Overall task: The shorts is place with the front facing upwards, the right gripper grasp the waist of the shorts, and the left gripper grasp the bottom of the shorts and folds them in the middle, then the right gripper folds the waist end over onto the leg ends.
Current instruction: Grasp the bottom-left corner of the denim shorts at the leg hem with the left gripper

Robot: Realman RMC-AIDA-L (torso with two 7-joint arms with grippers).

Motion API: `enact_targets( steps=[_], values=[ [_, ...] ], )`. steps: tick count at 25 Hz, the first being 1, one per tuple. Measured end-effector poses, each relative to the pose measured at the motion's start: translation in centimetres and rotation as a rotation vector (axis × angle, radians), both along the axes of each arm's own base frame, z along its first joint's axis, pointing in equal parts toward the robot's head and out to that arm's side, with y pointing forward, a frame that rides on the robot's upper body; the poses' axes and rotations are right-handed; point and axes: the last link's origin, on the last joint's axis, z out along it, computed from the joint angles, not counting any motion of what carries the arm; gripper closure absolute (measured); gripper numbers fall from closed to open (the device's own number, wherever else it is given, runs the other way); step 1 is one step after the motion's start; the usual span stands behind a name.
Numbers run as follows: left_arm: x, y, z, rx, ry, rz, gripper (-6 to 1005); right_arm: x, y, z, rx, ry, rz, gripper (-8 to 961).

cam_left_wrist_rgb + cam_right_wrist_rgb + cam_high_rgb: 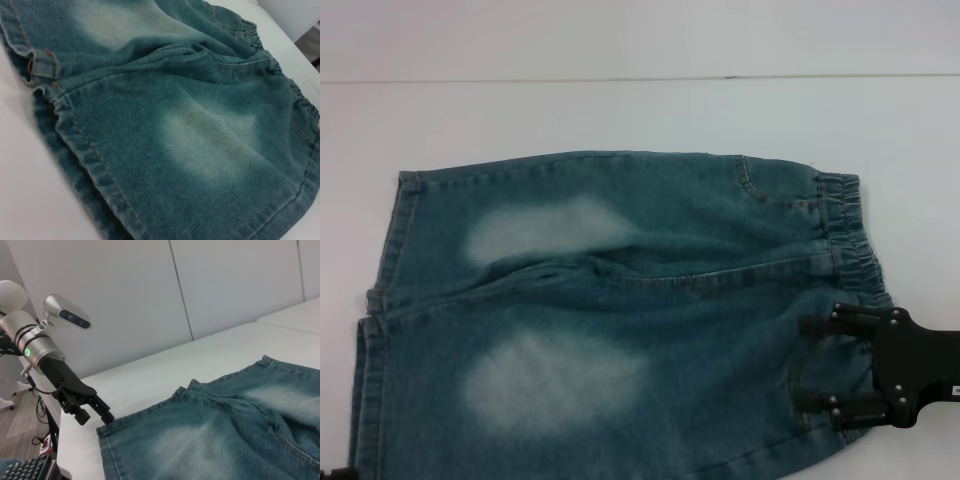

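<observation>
The right gripper (807, 364) has its two black fingers spread apart, one finger (820, 324) lying over the denim just below the waist (847, 232) and the other nearer the robot, both pointing toward the legs; no cloth is pinched between them. Its black body with silver screws reaches in from the right edge of the head view, over the near right corner of the shorts (620, 320). The left gripper (92, 407) shows only in the right wrist view (the head view catches no more than a dark sliver at its lower left corner), hanging just beside the near leg hem at the table's edge; its fingers are wide open, with nothing between them. The shorts lie flat and unfolded on the white table (620, 110), front up, the ruffled elastic waist on the robot's right and the bottom of the shorts (382, 290) on its left. Two pale faded patches mark the legs, and a crease runs along the middle between them. In the left wrist view, the stitched hems (80, 150) run down the left side.
</observation>
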Motion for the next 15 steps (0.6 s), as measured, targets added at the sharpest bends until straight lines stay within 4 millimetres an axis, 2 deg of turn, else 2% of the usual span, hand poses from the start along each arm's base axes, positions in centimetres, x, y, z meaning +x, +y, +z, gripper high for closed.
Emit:
enact_targets(
  steps=[8, 15],
  values=[
    [-0.35, -0.20, 0.80, 0.024, 0.035, 0.023, 116, -0.06, -0.06, 0.01, -0.004, 0.004, 0.003, 38],
    [-0.38, -0.26, 0.55, 0.005, 0.040, 0.030, 118, -0.07, -0.12, -0.02, -0.007, 0.004, 0.004, 39]
  ],
)
